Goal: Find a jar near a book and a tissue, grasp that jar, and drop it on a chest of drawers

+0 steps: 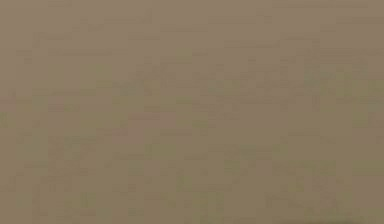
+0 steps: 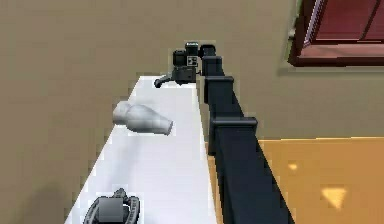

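A pale grey-white vessel with a narrow neck (image 2: 141, 118) lies on its side on a long white top (image 2: 170, 170). The dark arm (image 2: 235, 140) runs up along that top's right edge. At its far end stand the white marker squares (image 2: 186, 62), and left of them the gripper (image 2: 165, 80) reaches over the top's far end. Behind the thin fingers there is bare wall and bare white top, so the gripper holds nothing. The vessel rests a short way nearer than the gripper, apart from it.
A dark rounded object (image 2: 112, 208) sits on the white top at the arm side view's bottom edge. A tan wall (image 1: 190, 110) stands close ahead. A red-framed window (image 2: 345, 30) is at the upper right, with orange floor (image 2: 320, 180) below.
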